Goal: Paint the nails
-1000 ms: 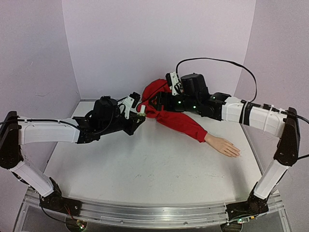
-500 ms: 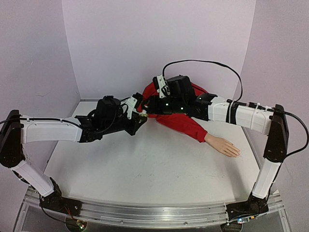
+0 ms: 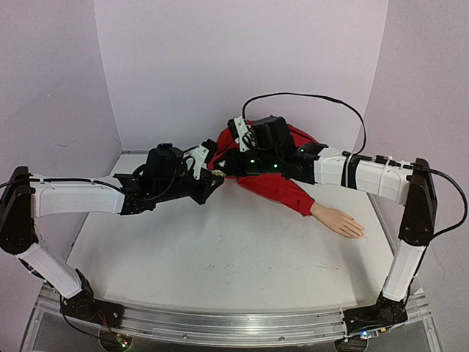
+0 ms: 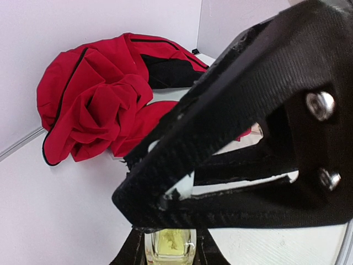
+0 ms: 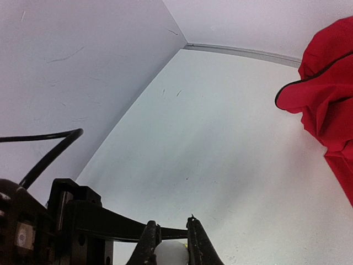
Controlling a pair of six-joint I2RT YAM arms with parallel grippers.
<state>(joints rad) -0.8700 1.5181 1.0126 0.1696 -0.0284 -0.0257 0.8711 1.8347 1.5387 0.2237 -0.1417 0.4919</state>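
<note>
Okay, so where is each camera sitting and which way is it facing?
Top external: above and behind the bases, looking down on the table; left arm and right arm meet beside the red jacket.
Left wrist: faces the jacket along the left gripper, shut on a yellowish bottle; the right gripper crosses in front.
Right wrist: faces the wall corner across the table; its gripper clamps a white cap.
Shared: all three show the jacket.
</note>
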